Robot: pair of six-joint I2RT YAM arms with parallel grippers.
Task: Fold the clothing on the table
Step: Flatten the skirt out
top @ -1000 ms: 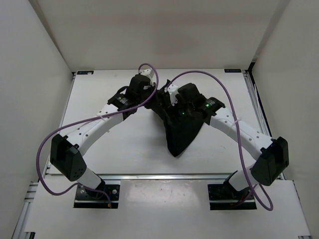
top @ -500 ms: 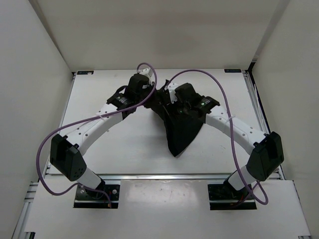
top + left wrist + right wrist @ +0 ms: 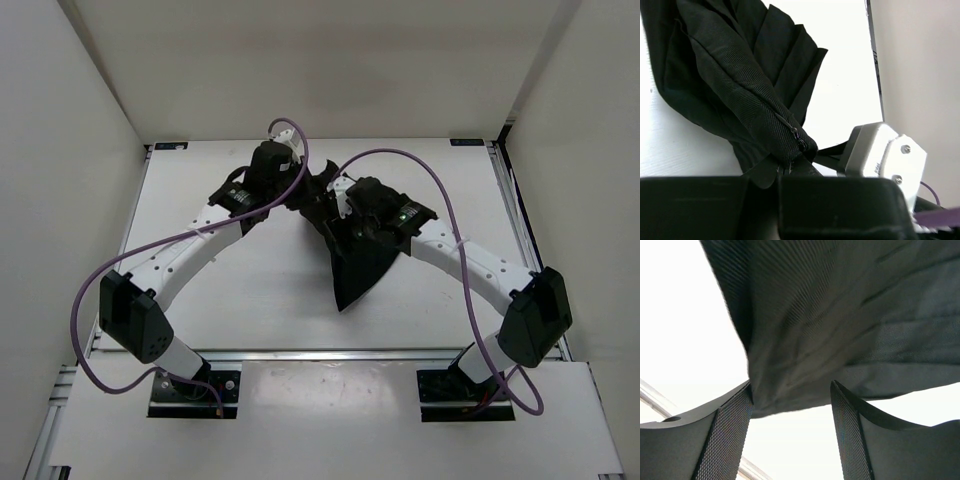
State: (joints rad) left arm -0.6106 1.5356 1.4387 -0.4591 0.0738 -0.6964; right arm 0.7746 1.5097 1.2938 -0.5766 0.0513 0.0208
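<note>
My left gripper (image 3: 777,176) held the clothing (image 3: 360,265) clamped by its zip; right gripper (image 3: 791,396) gaped at its hem and risked pinching bunched layers.

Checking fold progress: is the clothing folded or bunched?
Bunched, not folded: the clothing is a crumpled wedge on the table, one end pinched in the shut left gripper.

The clothing (image 3: 730,80) is matt black cloth with a fine twill weave and a stitched zip seam. The table (image 3: 260,280) is smooth matt white, edged by a dull metal rail (image 3: 330,353). The pads (image 3: 725,440) of the right gripper (image 3: 791,390) are black with a fine dotted grain
</note>
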